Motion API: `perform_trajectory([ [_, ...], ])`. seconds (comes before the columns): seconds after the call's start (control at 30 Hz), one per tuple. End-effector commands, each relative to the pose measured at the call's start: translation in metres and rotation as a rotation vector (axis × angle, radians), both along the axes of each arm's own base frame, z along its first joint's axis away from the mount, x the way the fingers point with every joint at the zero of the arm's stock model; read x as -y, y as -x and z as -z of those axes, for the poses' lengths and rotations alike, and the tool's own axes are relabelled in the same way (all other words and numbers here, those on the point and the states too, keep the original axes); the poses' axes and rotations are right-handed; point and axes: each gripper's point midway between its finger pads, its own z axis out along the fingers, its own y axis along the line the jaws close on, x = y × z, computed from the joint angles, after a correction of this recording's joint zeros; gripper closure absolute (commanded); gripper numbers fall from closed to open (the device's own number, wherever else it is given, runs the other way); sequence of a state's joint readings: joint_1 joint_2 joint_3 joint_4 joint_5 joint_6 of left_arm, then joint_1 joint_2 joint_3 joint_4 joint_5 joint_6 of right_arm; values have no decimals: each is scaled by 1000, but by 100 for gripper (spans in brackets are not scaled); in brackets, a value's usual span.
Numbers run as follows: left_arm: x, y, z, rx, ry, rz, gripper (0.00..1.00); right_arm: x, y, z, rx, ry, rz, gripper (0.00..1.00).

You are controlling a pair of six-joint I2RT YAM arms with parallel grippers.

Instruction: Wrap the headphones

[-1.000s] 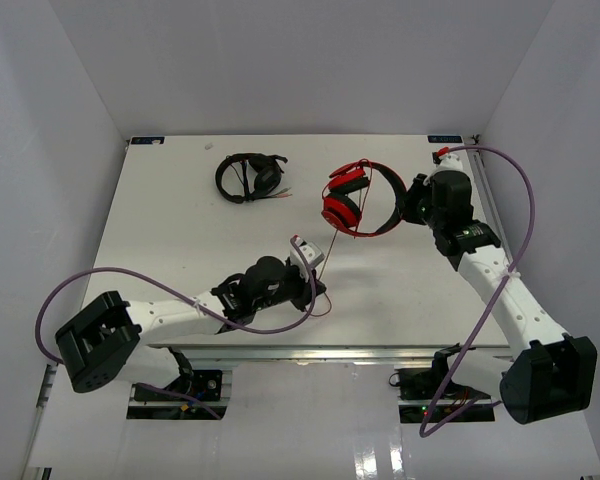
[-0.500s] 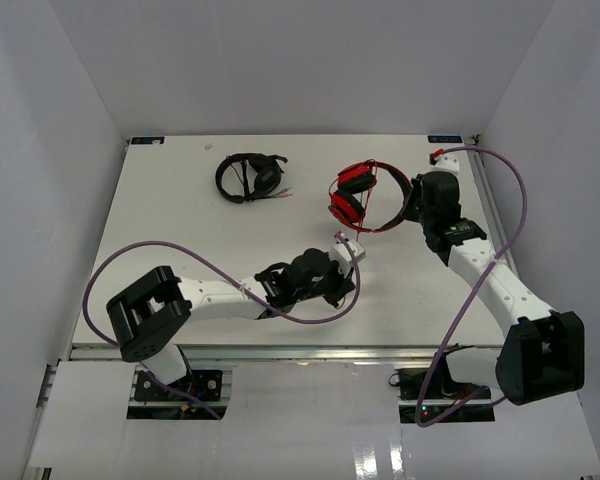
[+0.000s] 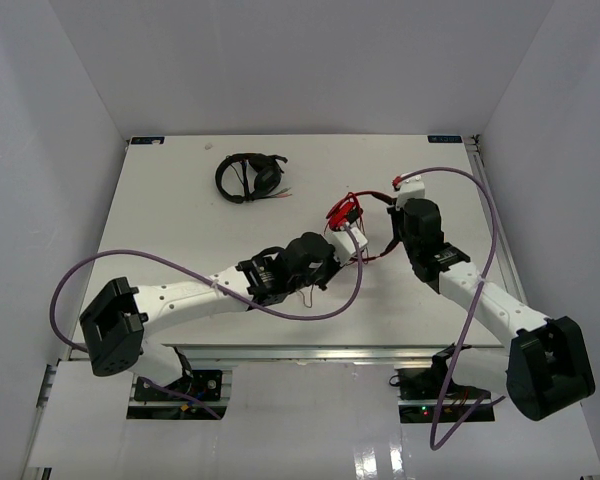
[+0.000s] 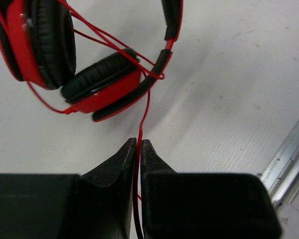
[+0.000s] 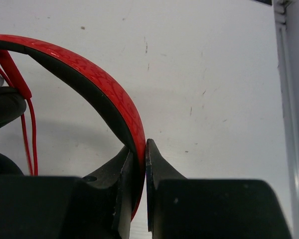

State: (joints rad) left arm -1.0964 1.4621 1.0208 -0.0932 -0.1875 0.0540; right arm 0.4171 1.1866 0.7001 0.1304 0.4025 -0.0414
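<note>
The red headphones [image 3: 340, 212] are held up over the table's middle right, their thin red cable [image 4: 145, 112] looped several times around the black-padded ear cups [image 4: 102, 89]. My left gripper [image 3: 342, 243] is just in front of them. In the left wrist view it [image 4: 138, 143] is shut on the cable, which runs slack from the cups down between the jaws. My right gripper [image 3: 395, 243] is shut on the red headband [image 5: 89, 69]. The headband sits pinched between the jaws in the right wrist view [image 5: 139, 145], and cable strands [image 5: 30, 134] hang at the left.
Black headphones [image 3: 248, 177] lie at the back left of the white table [image 3: 180, 230]. A metal rail [image 5: 289, 99] runs along the table's right edge. The purple arm cables arc over the near part of the table.
</note>
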Motion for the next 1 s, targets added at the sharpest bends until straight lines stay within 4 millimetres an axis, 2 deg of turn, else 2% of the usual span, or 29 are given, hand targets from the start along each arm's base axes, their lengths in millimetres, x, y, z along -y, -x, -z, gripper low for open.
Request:
perform_trajectory([
  [0.0, -26, -17, -36, 152, -101, -60, 79, -7, -9, -58, 223, 140, -102, 92],
  [0.17, -32, -27, -47, 221, -149, -76, 77, -26, 3, -42, 184, 260, -300, 92],
  [0.27, -31, -30, -56, 243, -139, -70, 76, -33, 9, -31, 150, 268, -363, 92],
  [0.43, -29, -29, -59, 241, -113, -65, 76, -33, 8, -28, 133, 222, -333, 92],
  [0.5, -35, -24, -53, 219, -94, -74, 71, -33, 6, -33, 137, 180, -299, 92],
  [0.57, -49, -21, -47, 197, -61, -114, 56, -35, 4, -36, 134, 151, -289, 92],
  [0.63, -64, -15, -31, 139, -15, -155, 44, -37, 3, -41, 133, 130, -285, 92],
  [0.67, -71, -11, -23, 106, 11, -168, 40, -38, 2, -43, 133, 121, -284, 92],
  [0.77, -87, 0, -14, 25, 110, -185, 34, -41, 0, -48, 135, 99, -281, 92],
  [0.87, -87, 9, 10, -86, 152, -152, 29, -43, -2, -49, 129, 88, -281, 92],
  [0.97, -82, 10, 36, -163, 141, -130, 14, -43, -2, -48, 120, 78, -281, 92],
])
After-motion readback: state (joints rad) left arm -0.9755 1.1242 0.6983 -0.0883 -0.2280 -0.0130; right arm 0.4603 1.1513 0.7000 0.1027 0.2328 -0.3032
